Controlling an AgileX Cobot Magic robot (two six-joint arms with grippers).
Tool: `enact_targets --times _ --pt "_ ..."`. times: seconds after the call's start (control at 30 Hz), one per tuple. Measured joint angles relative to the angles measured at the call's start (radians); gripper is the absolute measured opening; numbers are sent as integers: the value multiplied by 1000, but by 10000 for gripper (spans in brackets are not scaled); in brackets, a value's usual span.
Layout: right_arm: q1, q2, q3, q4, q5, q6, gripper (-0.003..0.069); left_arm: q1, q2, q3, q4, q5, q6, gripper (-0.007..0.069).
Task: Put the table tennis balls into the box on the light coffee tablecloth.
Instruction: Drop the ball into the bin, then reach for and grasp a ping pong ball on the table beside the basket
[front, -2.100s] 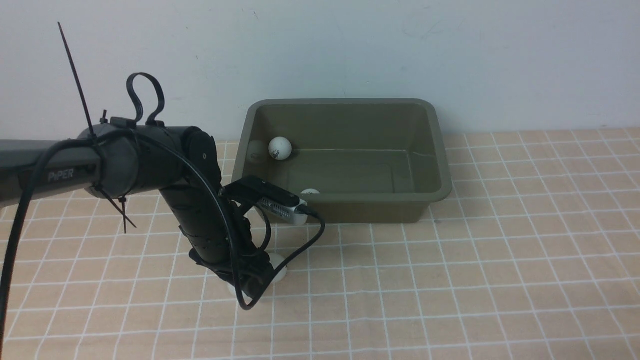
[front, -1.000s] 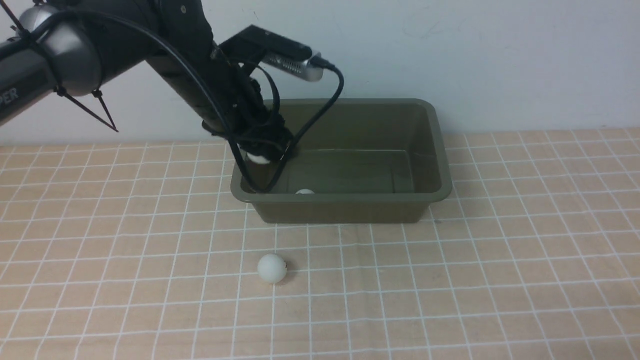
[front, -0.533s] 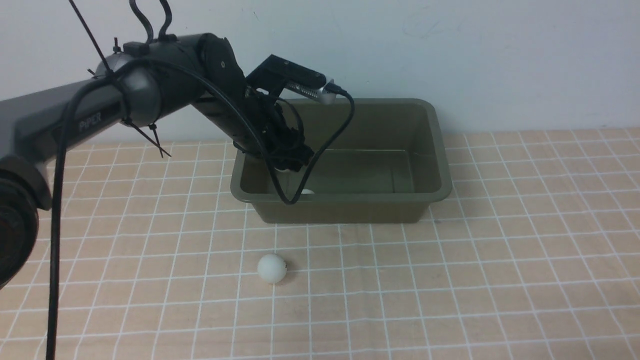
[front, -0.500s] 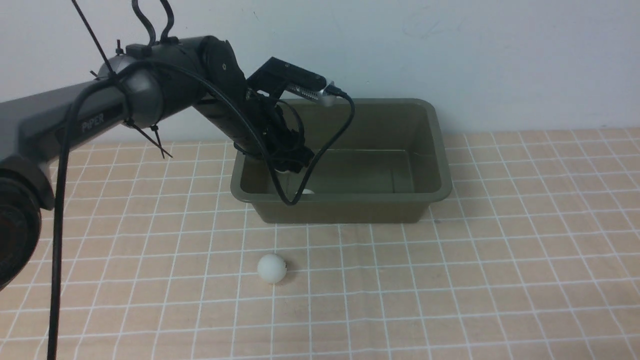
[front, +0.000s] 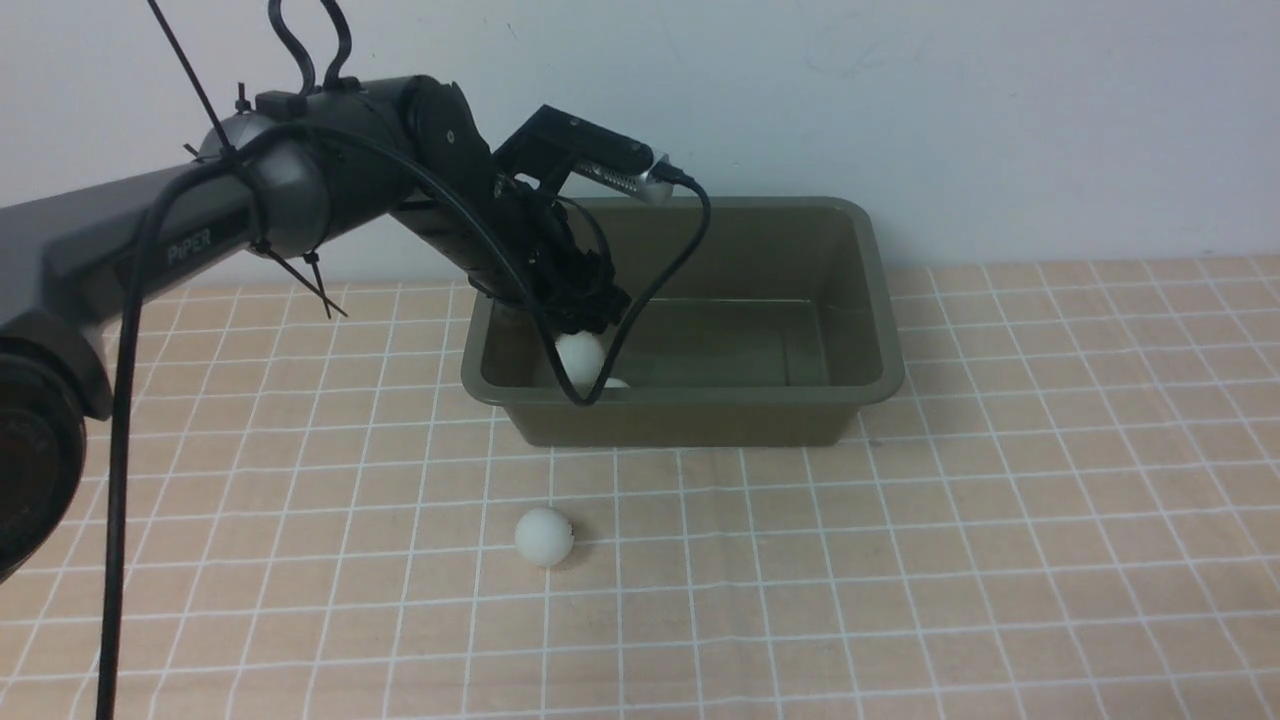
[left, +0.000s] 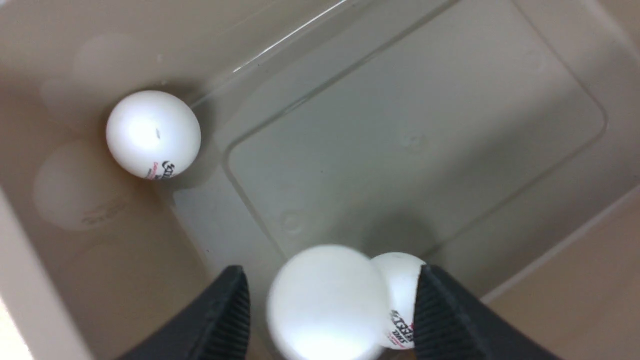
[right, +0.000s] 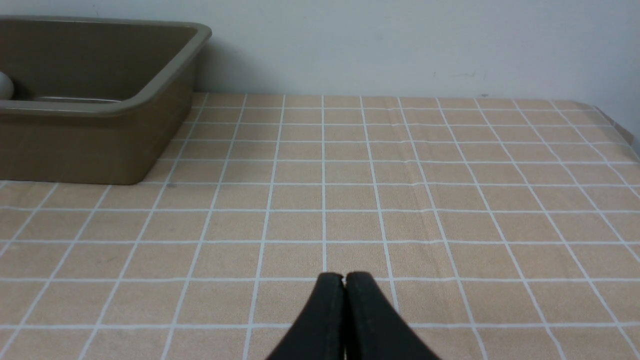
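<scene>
**Status.** The left end effector (left: 331, 274) is open over the left part of the box (front: 690, 400). Its jaws stand apart, with a clear gap beside the dropped ball (front: 580, 355). Half a second earlier that ball sat almost hidden between the jaws. It now shows below them, blurred in the left wrist view, and is judged to be falling to the box floor. The release is done.

**Contents.** The front ball (front: 616, 383) lies by the near wall, just beside the dropped ball, and has not shifted. The corner ball (left: 152, 134) rests in a corner of the box and is hidden from the front view.

**Remaining.** The last ball (front: 544, 536) lies on the cloth (front: 900, 560) in front of the box and well apart from it, where it lay a second ago. Three balls are in the box, so one pick remains.

**Right side.** The right end effector (right: 344, 278) is closed on nothing, low over the cloth to the right of the box.

**Next move (judgement).** Raise the left end effector clear of the rim before moving to the last ball. The ball will likely roll at a touch, so descend on it from above.
</scene>
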Motion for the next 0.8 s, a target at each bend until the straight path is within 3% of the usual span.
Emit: enact_targets --times 0.23,0.37,0.63,0.8 --pt "0 0 0 0 0 0 -16 0 -5 -5 1 26 0 373" --pt "0 0 0 0 0 0 -16 0 -24 -35 13 130 -13 373" --pt "0 0 0 0 0 0 -16 0 -114 -144 70 499 -84 373" --pt "0 0 0 0 0 0 -16 0 -110 -138 109 552 -94 373"
